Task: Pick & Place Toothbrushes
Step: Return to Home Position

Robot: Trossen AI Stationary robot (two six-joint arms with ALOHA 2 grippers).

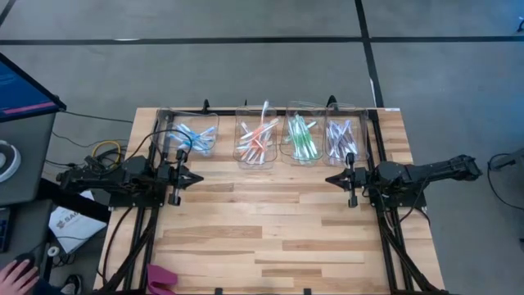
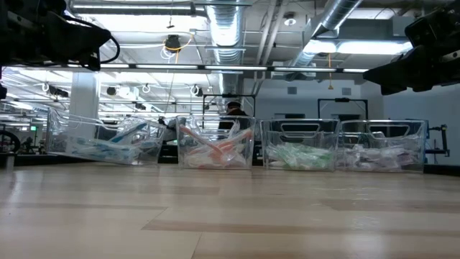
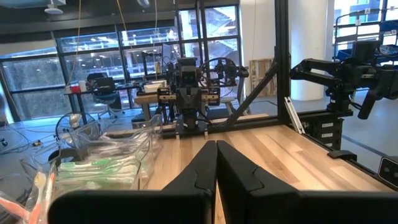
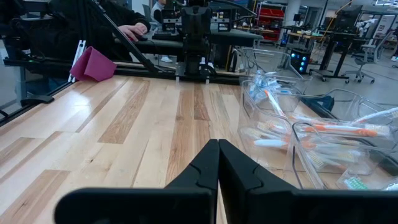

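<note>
Left gripper [image 1: 195, 176], right gripper [image 1: 332, 179] facing each other, fingers pressed together, carrying nothing | toothbrushes [image 1: 260, 139] lying in bins [image 1: 306, 107] just beyond both, neither arm nearer

Showing blue toothbrushes [image 1: 196, 138], orange toothbrushes [image 1: 258, 139], green toothbrushes [image 1: 301, 138] and violet toothbrushes [image 1: 341, 139] through clear bins [image 1: 304, 105]. Showing pale, streaked wood across the table [image 1: 270, 238].

toothbrushes [image 1: 260, 139] way too tiny to count from above, pink cloth [image 1: 161, 279] clipped at the table's front edge, person's hand [image 1: 16, 274] half cropped, off past the table's left
</note>
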